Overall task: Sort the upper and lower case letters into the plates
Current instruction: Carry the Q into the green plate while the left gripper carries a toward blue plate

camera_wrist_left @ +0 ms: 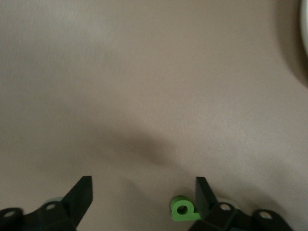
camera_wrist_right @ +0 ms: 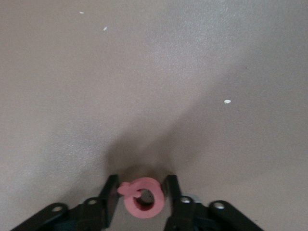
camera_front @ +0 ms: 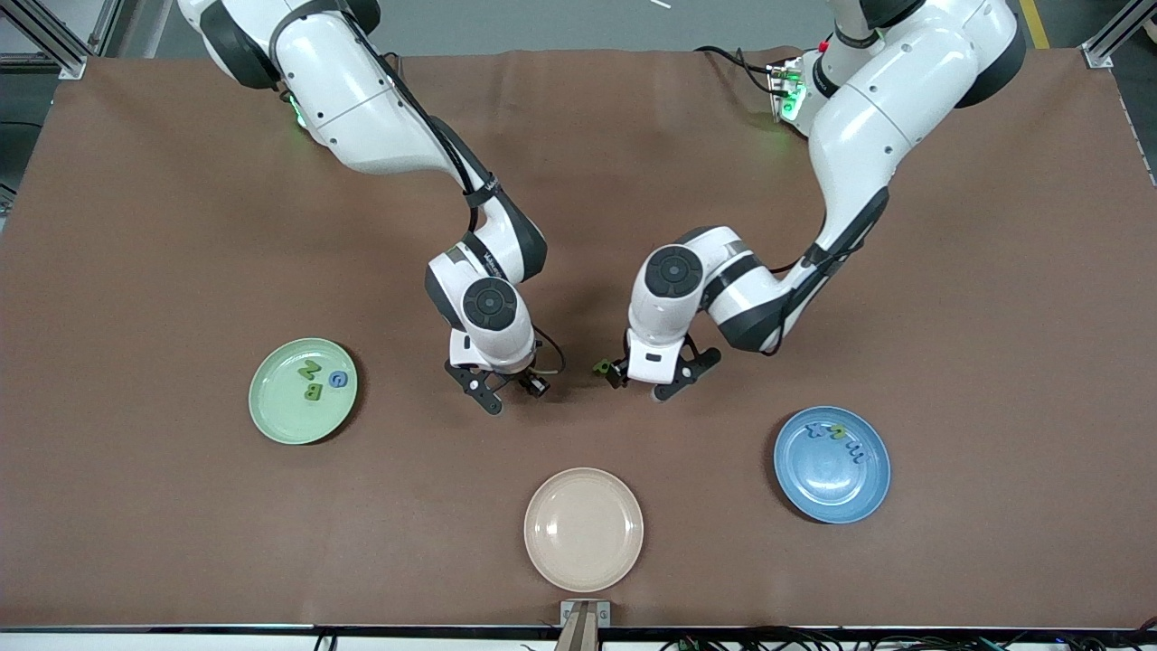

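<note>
- Front view: the right gripper (camera_front: pixel 508 389) hangs over bare table, roughly midway between the mint green plate (camera_front: pixel 280 420) and the beige plate (camera_front: pixel 584 565). The pink piece it is closing on is not plain from this camera.
- Front view: the left gripper (camera_front: pixel 647 380) hangs over the table's middle, with a green letter (camera_front: pixel 601 367) just beside one fingertip, on the side toward the right arm's end of the table.
- Front view: the blue plate (camera_front: pixel 832 493) lies toward the left arm's end and nearer the camera than the left gripper; it holds small letters. The mint green plate holds Z, B and G, so capitals are judged to belong there.
- Left wrist view: the left gripper (camera_wrist_left: pixel 143 195) stands spread wide with nothing between its fingers. The green letter (camera_wrist_left: pixel 182 209) lies on the table below one finger, off centre from the gap. The letter reads as a small looped shape; its case cannot be told.
- Right wrist view: the right gripper (camera_wrist_right: pixel 142 187) is closing on a pink letter (camera_wrist_right: pixel 143 196), a ring with a short tail.
- Judgement: the pink letter looks like a capital Q, so its carry likely runs toward the mint green plate, which lies at the right arm's own end. The left gripper needs to centre on the green letter before closing.
</note>
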Motion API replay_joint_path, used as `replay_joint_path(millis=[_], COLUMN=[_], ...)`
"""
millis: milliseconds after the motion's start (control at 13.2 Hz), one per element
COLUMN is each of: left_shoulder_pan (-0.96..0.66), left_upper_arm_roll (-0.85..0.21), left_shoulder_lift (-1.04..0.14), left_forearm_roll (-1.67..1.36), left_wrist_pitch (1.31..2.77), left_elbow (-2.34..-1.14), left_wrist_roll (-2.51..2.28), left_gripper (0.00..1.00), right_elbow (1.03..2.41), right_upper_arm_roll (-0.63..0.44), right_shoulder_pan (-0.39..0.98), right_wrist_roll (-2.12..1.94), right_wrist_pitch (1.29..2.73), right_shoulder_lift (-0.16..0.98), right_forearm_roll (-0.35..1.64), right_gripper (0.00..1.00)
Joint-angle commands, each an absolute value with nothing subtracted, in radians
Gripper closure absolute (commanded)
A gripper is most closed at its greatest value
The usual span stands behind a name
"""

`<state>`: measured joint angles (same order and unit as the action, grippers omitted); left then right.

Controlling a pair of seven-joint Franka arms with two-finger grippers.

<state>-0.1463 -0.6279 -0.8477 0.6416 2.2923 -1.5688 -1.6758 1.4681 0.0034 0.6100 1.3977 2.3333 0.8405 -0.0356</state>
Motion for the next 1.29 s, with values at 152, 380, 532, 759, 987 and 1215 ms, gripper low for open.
replay_joint_path(millis=[152,380,532,759,987,1215], left_shoulder_pan=[-0.253,-0.313,-0.324,-0.342,-0.345,-0.357], left_upper_arm_roll=[-0.581,-0.531,-0.523,-0.523,-0.522,-0.52], left_shoulder_lift=[-0.94,-0.965,-0.971,-0.976,-0.979,-0.982], left_forearm_roll=[0.624,0.623,0.623,0.621,0.618,0.603], left_wrist_pitch=[2.289,2.289,2.289,2.289,2.289,2.289], left_elbow=[-1.436,-1.393,-1.381,-1.381,-1.381,-1.381], left_wrist_roll=[-1.886,-1.962,-1.991,-2.011,-2.023,-2.023], left_gripper=[0.17,0.27,0.32,0.34,0.39,0.45], right_elbow=[1.483,1.543,1.645,1.77,1.815,1.864], right_upper_arm_roll=[-0.009,-0.008,-0.008,-0.006,-0.003,-0.002], right_shoulder_pan=[0.572,0.462,0.369,0.221,0.074,0.003], right_wrist_roll=[1.303,1.094,0.917,0.647,0.389,0.257], right_wrist_pitch=[2.292,2.183,2.187,2.2,2.206,2.275], right_shoulder_lift=[0.821,0.712,0.622,0.528,0.505,0.508], right_forearm_roll=[-0.054,-0.052,-0.051,-0.045,-0.038,-0.012], right_gripper=[1.0,1.0,1.0,1.0,1.0,1.0])
